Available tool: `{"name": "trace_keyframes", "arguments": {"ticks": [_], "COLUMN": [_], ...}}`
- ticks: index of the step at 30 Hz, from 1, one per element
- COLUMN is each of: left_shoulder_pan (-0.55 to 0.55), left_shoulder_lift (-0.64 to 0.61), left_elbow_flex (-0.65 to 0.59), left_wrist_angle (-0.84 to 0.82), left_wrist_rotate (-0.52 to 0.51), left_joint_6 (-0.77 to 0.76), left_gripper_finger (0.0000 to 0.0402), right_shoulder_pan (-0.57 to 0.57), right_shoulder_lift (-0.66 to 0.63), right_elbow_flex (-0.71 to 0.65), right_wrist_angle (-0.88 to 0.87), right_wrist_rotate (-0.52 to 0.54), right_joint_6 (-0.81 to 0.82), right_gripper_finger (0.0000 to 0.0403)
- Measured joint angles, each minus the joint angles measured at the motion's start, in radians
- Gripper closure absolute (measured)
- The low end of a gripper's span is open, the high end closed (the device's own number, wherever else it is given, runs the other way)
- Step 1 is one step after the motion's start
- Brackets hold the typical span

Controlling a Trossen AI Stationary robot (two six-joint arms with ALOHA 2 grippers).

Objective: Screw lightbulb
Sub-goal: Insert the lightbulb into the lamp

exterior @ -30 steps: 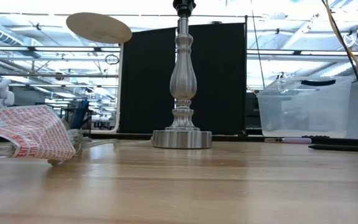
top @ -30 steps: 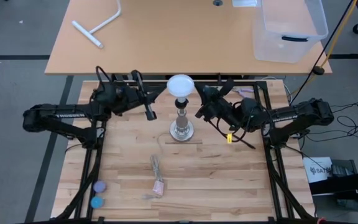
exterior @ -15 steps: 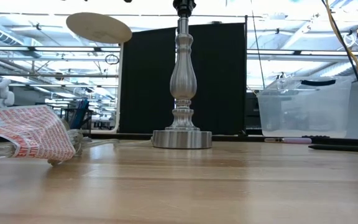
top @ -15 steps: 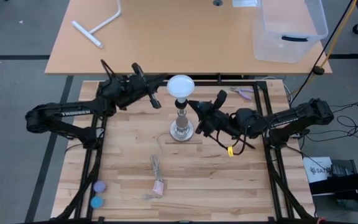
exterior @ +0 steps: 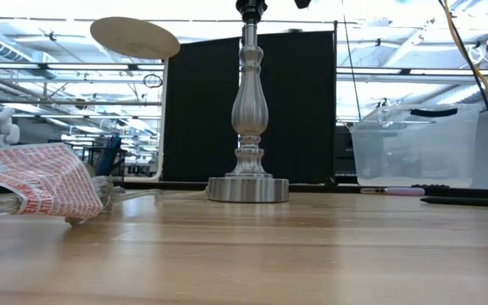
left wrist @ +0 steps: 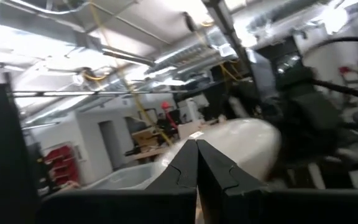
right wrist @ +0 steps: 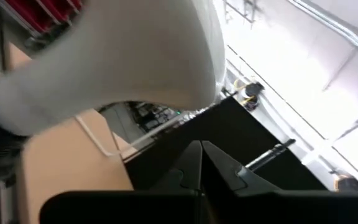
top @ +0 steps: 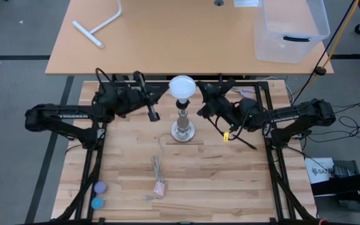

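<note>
Over on the left, the left gripper (top: 153, 114) hangs beside the lamp with its dark fingers pressed together on nothing; in its wrist view the closed tips sit just in front of the globe. In the middle, the small white lightbulb with the round frosted globe (top: 182, 86) sits on top of the upright silvery metal lamp post with the round base (top: 183, 128), which stands square on the pale wooden slatted table (top: 130, 169). To the right, the right gripper (top: 202, 113) is likewise closed and empty, close by the post's neck.

My read: to tighten well, one gripper should open, take the globe lightly and turn level while the other steadies the post.

Room is tight between the arms; the table in front is open, bar a small wrapped bundle (top: 158, 178) and two small round pucks.
</note>
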Motion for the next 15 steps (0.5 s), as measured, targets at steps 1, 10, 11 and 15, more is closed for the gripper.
{"name": "trace_keyframes", "arguments": {"ticks": [1,10,11,15], "left_shoulder_pan": [-0.011,-0.087,-0.089,-0.088], "left_shoulder_lift": [0.000,0.000,0.000,0.002], "left_elbow_flex": [0.000,0.000,0.000,0.000], "left_wrist_angle": [-0.004,-0.042,-0.047,-0.049], "left_wrist_rotate": [0.000,-0.023,-0.026,-0.068], "left_joint_6": [0.002,0.036,0.046,0.054], "left_gripper_finger": [0.0401,0.0401,0.0401,0.0401], "right_shoulder_pan": [-0.006,-0.021,-0.021,-0.021], "right_shoulder_lift": [0.000,0.000,0.000,0.000], "right_elbow_flex": [0.000,0.000,0.000,0.000], "right_wrist_angle": [0.007,0.030,0.034,0.034], "right_wrist_rotate": [-0.002,-0.103,-0.104,-0.123], "right_joint_6": [-0.012,-0.057,-0.061,-0.065], "right_gripper_finger": [0.0403,0.0403,0.0403,0.0403]}}
